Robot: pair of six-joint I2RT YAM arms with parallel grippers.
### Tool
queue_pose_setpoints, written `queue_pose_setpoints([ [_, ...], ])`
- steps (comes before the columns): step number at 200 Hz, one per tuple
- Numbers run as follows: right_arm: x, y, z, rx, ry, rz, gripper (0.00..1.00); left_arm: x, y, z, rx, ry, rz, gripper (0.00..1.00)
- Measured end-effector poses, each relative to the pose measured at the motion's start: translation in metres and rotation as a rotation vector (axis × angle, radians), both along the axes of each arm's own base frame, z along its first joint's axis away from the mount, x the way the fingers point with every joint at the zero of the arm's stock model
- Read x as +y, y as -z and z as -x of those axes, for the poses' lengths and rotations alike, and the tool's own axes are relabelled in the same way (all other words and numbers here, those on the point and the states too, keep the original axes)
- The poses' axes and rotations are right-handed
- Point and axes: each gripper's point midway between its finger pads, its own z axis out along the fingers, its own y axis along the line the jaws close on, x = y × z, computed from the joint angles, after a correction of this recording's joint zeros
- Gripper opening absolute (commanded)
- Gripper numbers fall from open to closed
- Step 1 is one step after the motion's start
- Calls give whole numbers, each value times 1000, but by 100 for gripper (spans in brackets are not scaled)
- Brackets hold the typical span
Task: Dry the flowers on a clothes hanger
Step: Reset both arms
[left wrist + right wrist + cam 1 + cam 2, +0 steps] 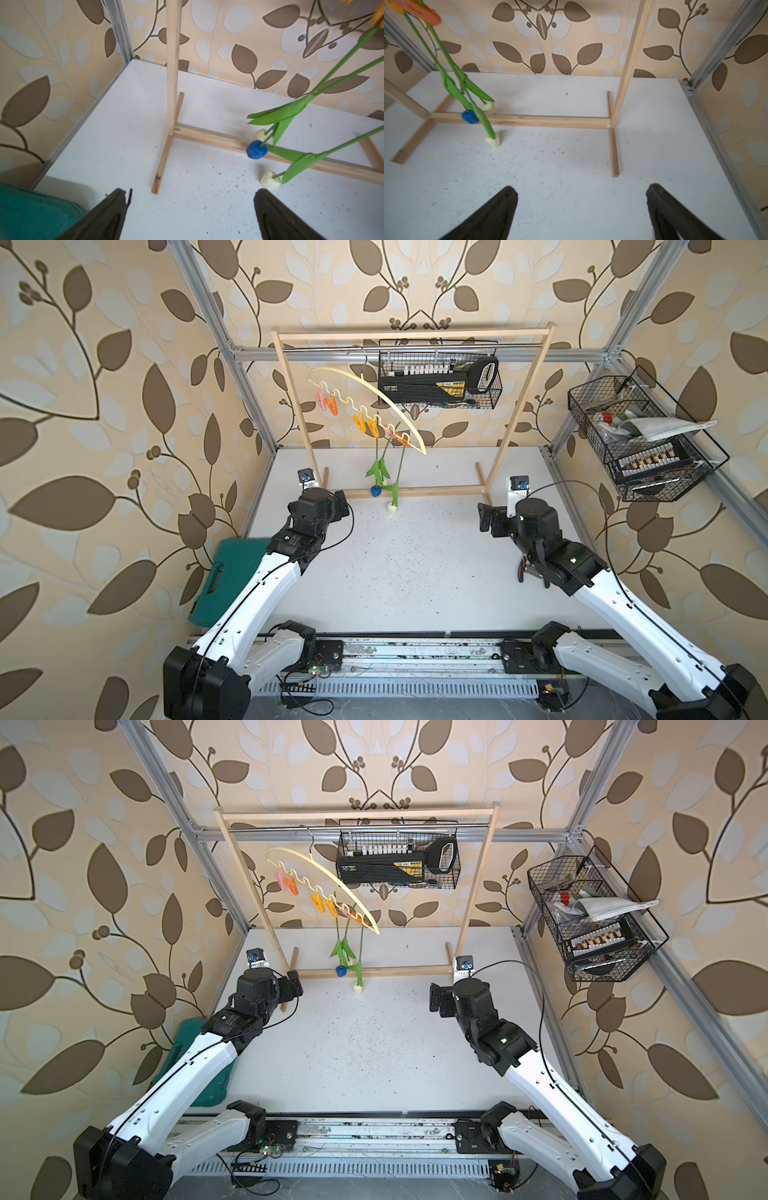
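Black left gripper (192,193): jaws spread wide, nothing between them, hovering over the white counter (415,564) just in front of the left foot of the wooden rack (411,334). Right gripper (582,187): same, released and empty, by the rack's right foot. Both sit well apart from the flowers in both top views.

Flowers (376,470): all three hang head down, between the two arms, toward the left half of the rack.
- The green stems run up into the clothespins (359,423) at the low end of the hanger (417,440).
- Blue head (256,150) hangs right at the rack's base bar.
- One cream head (260,134) is behind that bar. The other (493,141) is in front of it and lowest, very close to the counter; can't tell if it touches.

Hanger: pale yellow, hooked on the metal rod under the rack's top bar and tilted hard, its left end high. The pink and orange pins sit along its wavy lower bar. An orange pin (425,12) shows at the edge of the right wrist view, clamped on a stem.

Further out:
- A wire basket (440,377) with a black case hangs on the rod beside the hanger.
- A second wire basket (640,435) is on the frame to the right.
- A green case (224,576) lies on the counter's left edge, under the left arm.
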Motion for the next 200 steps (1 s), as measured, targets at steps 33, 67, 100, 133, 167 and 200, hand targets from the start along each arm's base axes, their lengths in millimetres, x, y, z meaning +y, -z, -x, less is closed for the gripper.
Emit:
queue_pose_setpoints([
  [33, -18, 55, -10, 35, 51, 198, 99, 11, 42, 2, -31, -1, -122, 99],
  [67, -45, 102, -30, 18, 102, 318, 99, 28, 80, -6, -8, -14, -240, 99],
  [100, -101, 149, -42, 38, 214, 252, 98, 46, 121, -14, 35, -17, -336, 99],
  [133, -131, 158, -63, -31, 284, 120, 98, 65, 147, -14, 46, -47, -337, 99],
  [167, -128, 164, -70, -73, 252, 51, 99, 95, 145, -18, -14, -124, -241, 99],
  [200, -124, 152, -76, -129, 237, 31, 99, 102, 154, -23, 13, -136, -197, 99],
])
